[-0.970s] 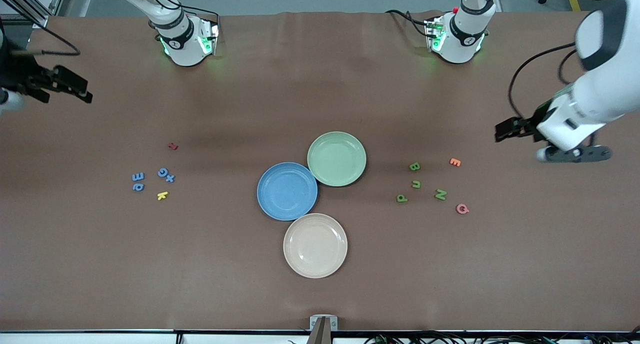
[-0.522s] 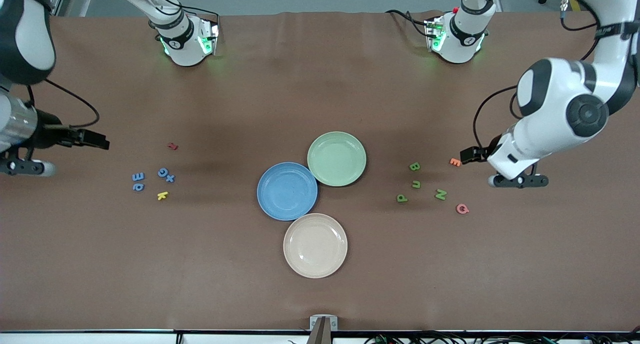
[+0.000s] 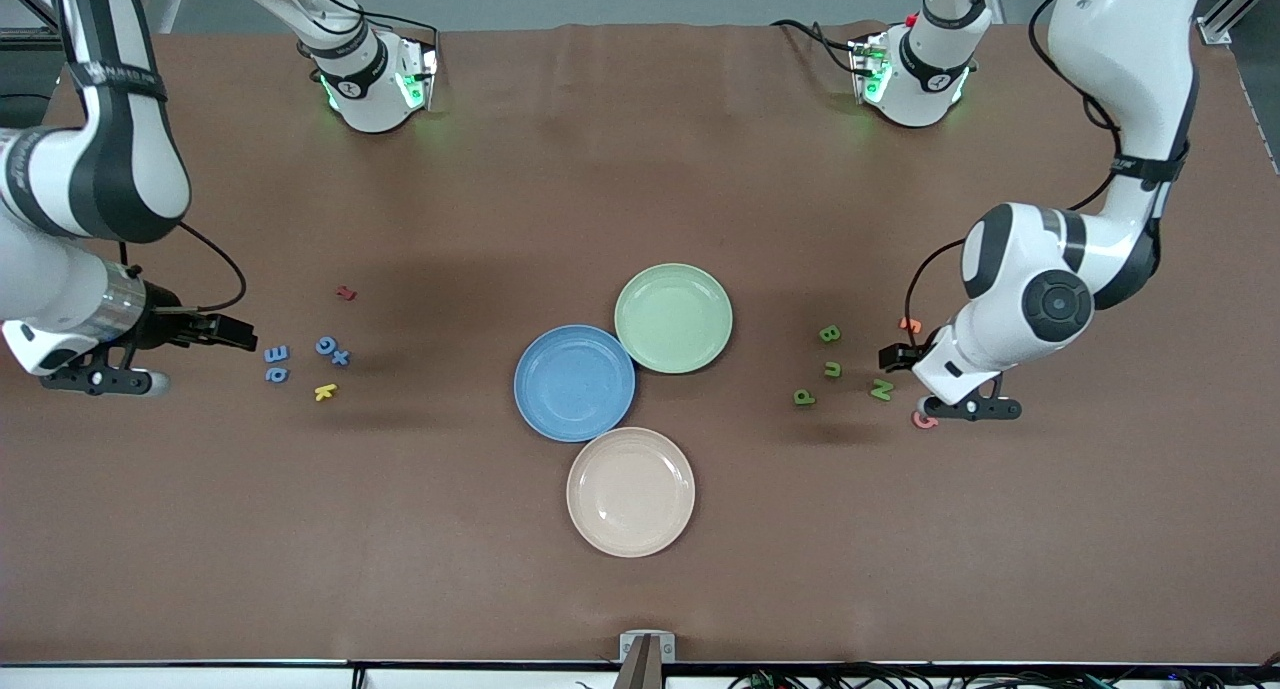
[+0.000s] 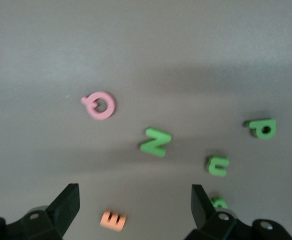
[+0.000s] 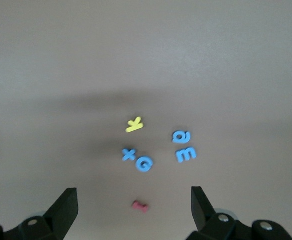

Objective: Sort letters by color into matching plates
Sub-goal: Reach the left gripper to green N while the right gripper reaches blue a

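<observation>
A: Where do the plates sit?

B: Mid-table on the brown cloth (image 3: 640,169), three round, shallow, matte discs in a tight cluster. The pale green plate (image 3: 673,318) lies farthest from the front camera, the blue plate (image 3: 574,383) just beside it toward the right arm's end, and the cream plate (image 3: 630,491) nearest the camera. The rims look to be touching, though I can't be sure.

A: And the letters?

B: Small, flat, foam-like cutouts in two loose groups, none on a plate. The blue letters (image 3: 276,354) lie toward the right arm's end: an E and a small a close together, an x and a G just beside each other. A yellow k (image 3: 324,392) and a red piece (image 3: 346,292) lie near them. The green letters (image 3: 829,334), namely a B, u, P and N, lie toward the left arm's end, with an orange E (image 3: 909,323) and a pink Q (image 3: 924,420) partly under the arm.

A: The grippers?

B: The right gripper (image 3: 236,331) hangs just beside the blue E, its black fingers (image 5: 64,207) spread wide apart, nothing between them. The left gripper (image 3: 893,357) hangs over the cloth beside the green N, between the orange E and the pink Q; its fingers (image 4: 66,204) are likewise apart and empty.
</observation>
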Robot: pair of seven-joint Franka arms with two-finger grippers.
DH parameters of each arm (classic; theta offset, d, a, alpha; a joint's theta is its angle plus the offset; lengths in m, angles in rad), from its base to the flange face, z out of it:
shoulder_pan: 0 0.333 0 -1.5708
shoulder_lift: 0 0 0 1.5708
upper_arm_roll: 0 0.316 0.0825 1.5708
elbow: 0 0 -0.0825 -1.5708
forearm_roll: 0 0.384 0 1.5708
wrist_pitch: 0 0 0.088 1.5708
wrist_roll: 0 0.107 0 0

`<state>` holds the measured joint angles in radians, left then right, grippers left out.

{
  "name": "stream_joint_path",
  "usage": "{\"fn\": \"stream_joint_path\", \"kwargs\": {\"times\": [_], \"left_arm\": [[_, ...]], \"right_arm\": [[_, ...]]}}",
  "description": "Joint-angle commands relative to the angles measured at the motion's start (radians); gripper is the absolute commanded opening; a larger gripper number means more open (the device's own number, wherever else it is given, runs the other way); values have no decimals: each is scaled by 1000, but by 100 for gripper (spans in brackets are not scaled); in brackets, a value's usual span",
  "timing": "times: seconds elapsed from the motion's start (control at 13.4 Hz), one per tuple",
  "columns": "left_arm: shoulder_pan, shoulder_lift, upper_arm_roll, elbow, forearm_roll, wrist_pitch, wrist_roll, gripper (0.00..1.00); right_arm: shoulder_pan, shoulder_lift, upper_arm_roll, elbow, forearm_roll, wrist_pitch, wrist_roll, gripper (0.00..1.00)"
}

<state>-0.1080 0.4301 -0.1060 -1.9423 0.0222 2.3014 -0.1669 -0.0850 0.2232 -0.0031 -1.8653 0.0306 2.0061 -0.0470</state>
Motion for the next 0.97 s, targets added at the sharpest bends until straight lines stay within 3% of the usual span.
{"fn": "stream_joint_path", "kwargs": {"times": [0.0, 0.37, 0.6, 0.9], "left_arm": [[-9, 10, 0, -53, 24, 104, -33, 95], [-9, 78, -1, -50, 74, 184, -34, 82], [-9, 119, -3, -27, 99, 225, -81, 76], [-12, 145, -4, -20, 97, 260, -109, 72]], "right_arm": [[-57, 39, 9, -44, -1, 92, -79, 100], [-78, 99, 9, -175, -1, 331, -140, 100], [-119, 184, 9, -190, -1, 452, -224, 100], [-134, 245, 11, -190, 6, 496, -241, 99]]}}
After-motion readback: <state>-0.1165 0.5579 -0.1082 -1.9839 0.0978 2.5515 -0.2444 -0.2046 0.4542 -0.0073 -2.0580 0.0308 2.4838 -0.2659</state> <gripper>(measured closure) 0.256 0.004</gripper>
